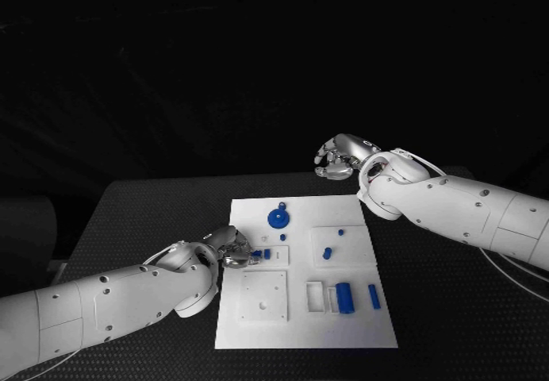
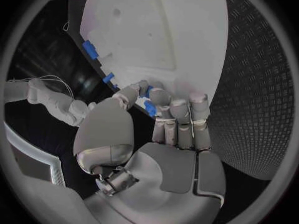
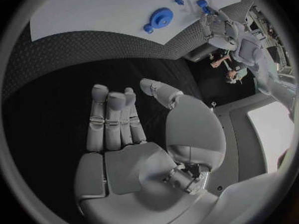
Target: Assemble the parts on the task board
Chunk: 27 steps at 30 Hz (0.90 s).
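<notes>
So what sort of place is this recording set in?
Probably a robotics lab test bench: a black table bearing a white task board with small blue parts, worked by the left hand, with the right hand raised beyond it.

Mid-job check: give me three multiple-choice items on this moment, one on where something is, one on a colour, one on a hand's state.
1. Where is the left hand?
A. at the task board's left edge
B. beyond its far edge
C. off the table

2. What colour is the gear?
A. grey
B. blue
C. white

3. What is the right hand doing?
A. holding a gear
B. pressing the board
C. holding nothing

Answers: 1 A, head view shows it there; 2 B, plainly blue; 3 C, right wrist view shows bare fingers above the table.
</notes>
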Each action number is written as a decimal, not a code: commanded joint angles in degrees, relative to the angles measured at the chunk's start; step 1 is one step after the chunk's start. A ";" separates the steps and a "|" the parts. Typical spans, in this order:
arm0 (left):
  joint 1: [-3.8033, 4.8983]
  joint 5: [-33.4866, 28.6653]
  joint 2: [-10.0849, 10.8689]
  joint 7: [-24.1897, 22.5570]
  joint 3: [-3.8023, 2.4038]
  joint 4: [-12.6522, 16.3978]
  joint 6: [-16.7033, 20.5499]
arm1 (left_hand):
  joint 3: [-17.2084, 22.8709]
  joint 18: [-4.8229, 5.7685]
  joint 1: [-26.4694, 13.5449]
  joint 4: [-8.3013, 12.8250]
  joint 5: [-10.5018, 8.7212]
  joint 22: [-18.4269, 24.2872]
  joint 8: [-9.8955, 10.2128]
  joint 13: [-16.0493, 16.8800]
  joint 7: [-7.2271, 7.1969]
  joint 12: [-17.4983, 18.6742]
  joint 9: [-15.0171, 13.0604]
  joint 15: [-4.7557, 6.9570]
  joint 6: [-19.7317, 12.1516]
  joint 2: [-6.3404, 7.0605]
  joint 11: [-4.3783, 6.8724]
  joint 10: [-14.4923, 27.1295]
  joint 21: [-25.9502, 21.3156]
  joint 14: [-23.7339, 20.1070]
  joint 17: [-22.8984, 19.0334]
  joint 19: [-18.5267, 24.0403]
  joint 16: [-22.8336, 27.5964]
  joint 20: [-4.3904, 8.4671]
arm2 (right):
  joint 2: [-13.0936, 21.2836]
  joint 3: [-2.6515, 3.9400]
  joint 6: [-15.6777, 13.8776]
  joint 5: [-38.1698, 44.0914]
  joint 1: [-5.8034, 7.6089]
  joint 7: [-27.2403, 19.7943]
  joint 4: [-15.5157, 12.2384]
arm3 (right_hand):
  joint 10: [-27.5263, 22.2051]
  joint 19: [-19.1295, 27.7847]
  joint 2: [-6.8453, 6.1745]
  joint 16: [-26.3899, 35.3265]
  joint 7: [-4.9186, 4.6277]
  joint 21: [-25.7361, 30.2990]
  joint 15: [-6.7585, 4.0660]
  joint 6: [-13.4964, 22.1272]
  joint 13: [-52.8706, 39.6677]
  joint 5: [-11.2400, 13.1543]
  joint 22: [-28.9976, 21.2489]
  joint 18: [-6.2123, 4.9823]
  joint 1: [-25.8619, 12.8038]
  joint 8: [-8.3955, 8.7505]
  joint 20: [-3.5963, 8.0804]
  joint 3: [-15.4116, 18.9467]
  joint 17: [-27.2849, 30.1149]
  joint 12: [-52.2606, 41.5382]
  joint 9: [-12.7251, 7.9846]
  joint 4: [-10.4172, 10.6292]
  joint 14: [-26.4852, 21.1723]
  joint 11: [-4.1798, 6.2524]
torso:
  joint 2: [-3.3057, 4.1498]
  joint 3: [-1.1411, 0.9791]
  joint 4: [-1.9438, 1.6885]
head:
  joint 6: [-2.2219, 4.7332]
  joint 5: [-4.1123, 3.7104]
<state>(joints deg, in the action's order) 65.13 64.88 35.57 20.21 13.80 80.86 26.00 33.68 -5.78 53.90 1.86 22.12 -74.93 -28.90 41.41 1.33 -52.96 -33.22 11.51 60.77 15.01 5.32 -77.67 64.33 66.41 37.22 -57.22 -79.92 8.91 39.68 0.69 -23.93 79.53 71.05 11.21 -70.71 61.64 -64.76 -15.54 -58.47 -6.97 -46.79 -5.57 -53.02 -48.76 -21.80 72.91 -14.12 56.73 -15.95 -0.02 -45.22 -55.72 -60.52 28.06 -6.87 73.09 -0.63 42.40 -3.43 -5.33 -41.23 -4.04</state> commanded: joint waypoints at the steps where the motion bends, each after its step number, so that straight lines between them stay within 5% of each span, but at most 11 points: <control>1: -0.01 -1.11 0.02 -1.14 -0.03 0.26 0.00 | 0.12 0.73 -0.14 -0.37 -0.32 -0.24 0.15 -0.05 0.06 -0.13 0.01 -0.53 -0.28 0.40 -0.31 -0.08 -0.23 0.00 -0.07 0.51 0.17 6.18 | 0.00 0.03 0.50 0.14 -0.01 -0.40 0.01 | -0.24 0.12 -0.01 0.32 -0.34 0.32 0.20 0.01 0.08 -0.31 0.04 -0.88 -0.51 0.29 -0.23 0.09 -0.01 0.10 0.10 -0.12 0.12 -0.20 | 0.02 0.01 -0.02 | -0.01 0.01; 17: 0.00 -3.04 0.26 -1.98 -0.04 0.36 -0.03 | 0.38 0.75 -0.37 -1.62 -0.27 -0.26 0.41 -0.14 0.23 -0.21 0.44 -0.66 -0.77 -0.13 -0.47 0.07 -0.36 -0.06 -0.14 0.52 0.18 6.21 | -0.01 0.02 0.61 0.14 -0.02 -0.39 0.10 | -0.24 0.10 0.02 0.35 -0.35 0.35 0.21 0.02 0.14 -0.35 0.06 -0.88 -0.50 0.29 -0.23 0.10 -0.03 0.07 0.10 -0.16 0.14 -0.20 | 0.00 -0.02 0.00 | 0.01 0.09; 22: 0.02 -4.38 0.74 -2.56 -0.08 0.67 -0.59 | 0.69 0.74 0.68 -1.32 0.86 -0.41 0.86 -0.28 0.48 -0.18 0.85 -0.87 -1.20 -2.19 -0.70 0.11 -0.34 -0.19 -0.19 0.67 0.21 6.25 | -0.04 0.02 0.75 0.14 -0.02 -0.39 0.19 | -0.23 0.09 0.03 0.36 -0.35 0.36 0.21 0.02 0.16 -0.36 0.07 -0.88 -0.51 0.29 -0.24 0.11 -0.04 0.06 0.11 -0.15 0.15 -0.20 | -0.02 -0.04 0.01 | -0.02 0.17; 27: 0.04 -5.39 1.01 -2.82 -0.16 0.86 -1.24 | -0.36 0.95 1.11 1.28 3.65 -0.75 1.69 -0.47 0.72 -0.10 1.35 -1.17 -1.36 -6.46 -0.99 0.22 -0.27 -0.44 -0.20 1.29 0.15 6.09 | -0.09 0.02 0.77 0.14 -0.02 -0.40 0.22 | -0.23 0.08 0.05 0.37 -0.35 0.37 0.21 0.02 0.18 -0.36 0.07 -0.88 -0.54 0.29 -0.24 0.12 -0.05 0.05 0.11 -0.13 0.15 -0.21 | -0.05 -0.05 -0.01 | 0.01 0.20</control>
<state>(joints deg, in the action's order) 65.13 61.28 36.62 18.60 13.70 81.51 25.80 33.45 -5.78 55.06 2.79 25.42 -74.91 -27.42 40.98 2.02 -52.97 -31.93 10.73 59.65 9.09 4.61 -77.38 64.33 65.83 37.10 -56.50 -79.92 8.61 39.63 0.69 -23.82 79.52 71.05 11.21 -70.50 61.63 -64.76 -15.54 -58.47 -6.92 -46.79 -5.57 -52.88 -48.65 -21.80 72.91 -14.12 56.73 -15.95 -0.02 -45.22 -55.72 -60.56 28.10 -6.87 73.09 -0.63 42.38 -3.45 -5.33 -41.24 -3.85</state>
